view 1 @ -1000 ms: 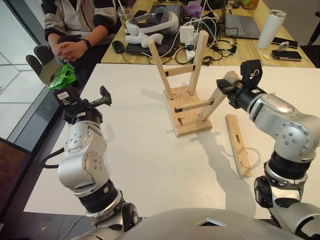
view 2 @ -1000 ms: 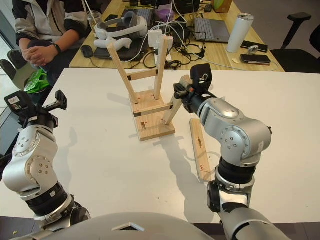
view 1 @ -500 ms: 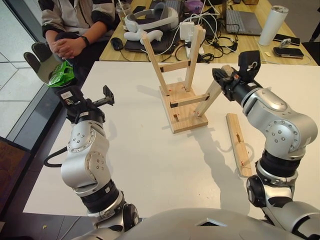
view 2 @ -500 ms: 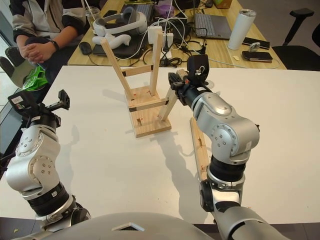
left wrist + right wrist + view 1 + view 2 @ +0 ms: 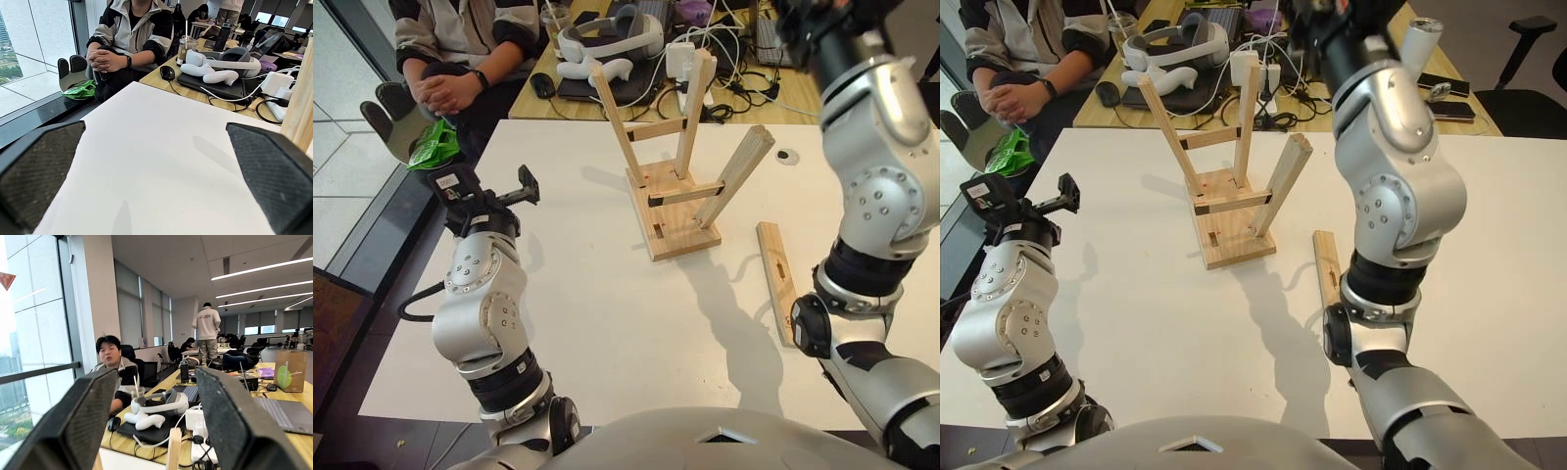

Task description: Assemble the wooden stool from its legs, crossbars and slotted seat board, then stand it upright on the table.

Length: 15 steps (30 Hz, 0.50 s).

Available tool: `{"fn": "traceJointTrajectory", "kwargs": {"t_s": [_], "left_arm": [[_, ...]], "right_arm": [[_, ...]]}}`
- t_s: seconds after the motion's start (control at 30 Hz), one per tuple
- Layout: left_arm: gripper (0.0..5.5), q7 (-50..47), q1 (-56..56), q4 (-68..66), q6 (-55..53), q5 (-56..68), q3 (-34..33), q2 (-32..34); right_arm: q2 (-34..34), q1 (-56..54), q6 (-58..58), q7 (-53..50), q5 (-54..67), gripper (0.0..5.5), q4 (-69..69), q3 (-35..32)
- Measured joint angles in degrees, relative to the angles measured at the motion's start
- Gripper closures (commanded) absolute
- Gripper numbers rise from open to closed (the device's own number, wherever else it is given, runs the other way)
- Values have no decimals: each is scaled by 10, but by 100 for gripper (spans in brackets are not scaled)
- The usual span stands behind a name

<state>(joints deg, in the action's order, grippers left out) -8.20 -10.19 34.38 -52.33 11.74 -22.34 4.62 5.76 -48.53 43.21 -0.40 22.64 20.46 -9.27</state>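
The half-built stool (image 5: 685, 194) stands upside down mid-surface (image 5: 587, 323), with its seat board (image 5: 680, 235) lying flat and three legs up, the right one (image 5: 736, 176) leaning outward. The fourth leg (image 5: 777, 279) lies loose just to its right. The left gripper (image 5: 156, 166) hovers wide open and empty over the surface's left side. The right gripper (image 5: 156, 426), raised high, is about half open and empty. The loose leg looks light, stiff and smooth, so take hold at mid-length across its narrow faces.
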Motion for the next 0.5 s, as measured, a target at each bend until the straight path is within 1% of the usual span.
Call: {"fn": "traceJointTrajectory", "kwargs": {"t_s": [0.2, 0.23, 0.3, 0.33, 0.4, 0.5], "left_arm": [[10, 0, -4, -2, 0, 0, 5, 0], [10, 0, -5, -2, 0, 0, 7, 0], [10, 0, -5, -2, 4, -2, 10, 0], [10, 0, -4, -2, 9, -8, 12, 0], [10, 0, -4, -1, 17, -10, 20, 0], [10, 1, -4, 0, 22, -14, 25, 0]], "right_arm": [[-14, -9, 1, -10, 0, 259, -30, 2], [-16, 0, 31, -15, 1, 259, -39, 8], [-17, 61, 137, -16, 9, 259, -60, 21], [-14, 88, 163, -12, 15, 259, -47, 28], [-13, 112, 184, -3, 26, 259, -17, 38], [-35, 133, 183, -4, 29, 259, 7, 41]]}}
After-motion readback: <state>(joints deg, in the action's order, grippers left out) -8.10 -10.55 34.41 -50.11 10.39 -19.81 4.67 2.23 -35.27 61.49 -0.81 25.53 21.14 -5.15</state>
